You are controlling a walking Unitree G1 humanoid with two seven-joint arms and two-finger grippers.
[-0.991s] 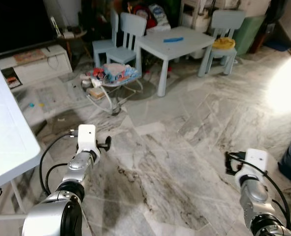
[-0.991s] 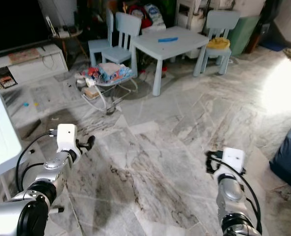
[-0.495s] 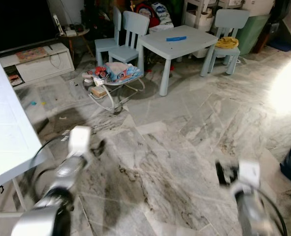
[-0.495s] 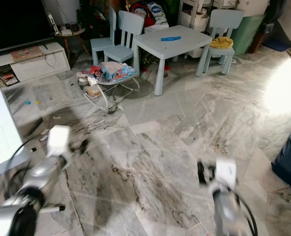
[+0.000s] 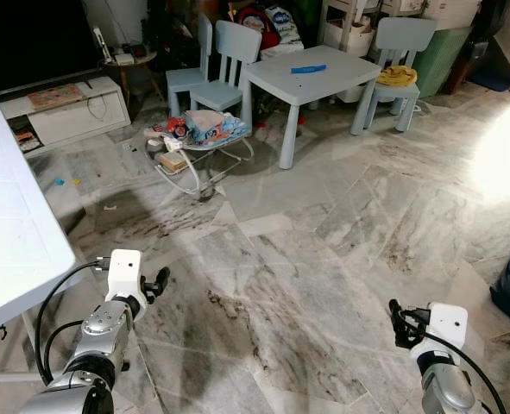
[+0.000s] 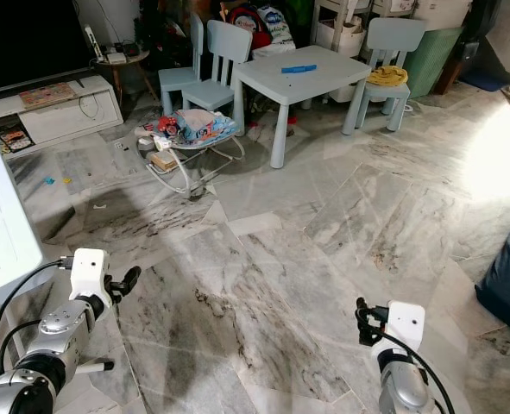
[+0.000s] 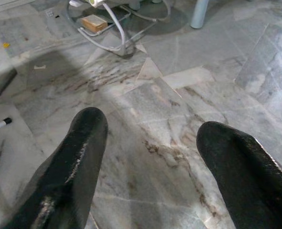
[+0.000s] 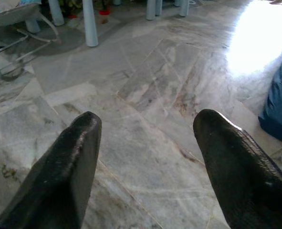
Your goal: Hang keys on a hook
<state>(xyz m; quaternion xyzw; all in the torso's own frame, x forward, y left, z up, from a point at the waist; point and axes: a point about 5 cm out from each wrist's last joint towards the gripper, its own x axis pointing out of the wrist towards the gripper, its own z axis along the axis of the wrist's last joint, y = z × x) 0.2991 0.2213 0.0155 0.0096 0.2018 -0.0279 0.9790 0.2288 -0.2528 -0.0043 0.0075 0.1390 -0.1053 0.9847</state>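
The robot stands on a grey marble floor [image 5: 324, 259]. Its left gripper [image 7: 155, 157] hangs low over the floor with its two black fingers spread wide and nothing between them. Its right gripper [image 8: 145, 157] is low too, fingers wide apart, holding nothing. I cannot see any keys or a hook. Ahead stand a small pale blue table [image 5: 311, 73], little pale blue chairs [image 5: 229, 52] and a baby rocker seat [image 5: 198, 138]. A big white table [image 5: 13, 224] is beside the left arm.

Floor [image 5: 324, 250]: polished veined marble, glossy w/ glare. Gripper fingers [image 7: 69, 176]: matt black, rubbery texture seen. Kids' table [image 5: 311, 73]: smooth plastic-looking.
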